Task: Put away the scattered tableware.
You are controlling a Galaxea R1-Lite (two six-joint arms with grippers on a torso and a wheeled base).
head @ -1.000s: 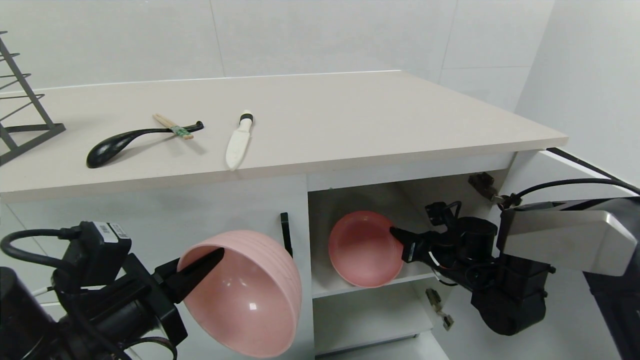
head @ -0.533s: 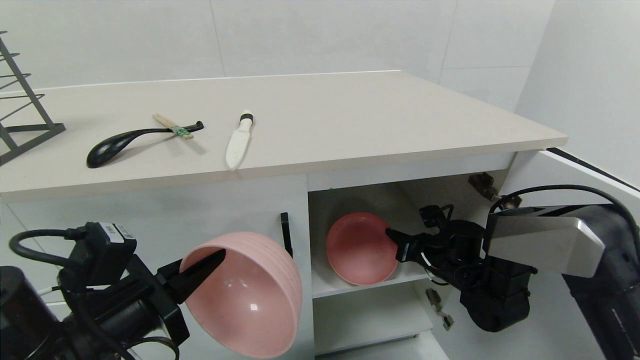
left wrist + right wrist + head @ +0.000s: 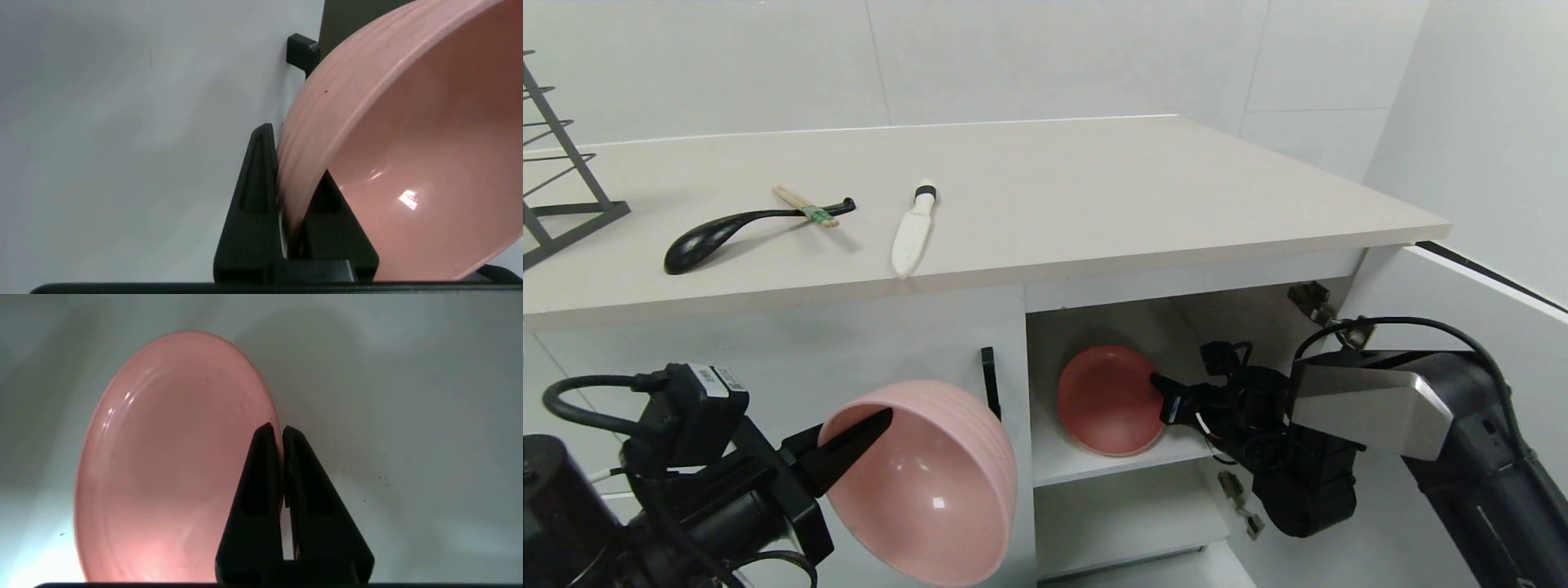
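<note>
My left gripper is shut on the rim of a pink ribbed bowl, held tilted low in front of the closed cabinet door; the same bowl is pinched between the fingers. My right gripper is shut on the rim of a pink plate, which stands tilted inside the open cabinet with its lower edge at the shelf. In the right wrist view the plate sits clamped by the gripper. On the counter lie a black spoon, chopsticks and a white knife.
A dark wire rack stands at the counter's far left. The right cabinet door hangs open beside my right arm. A black handle sticks out from the closed left door. A lower shelf lies under the plate's shelf.
My right gripper has carried the pink plate deeper into the cabinet and slightly down toward the shelf. The left arm with the bowl has barely moved.
</note>
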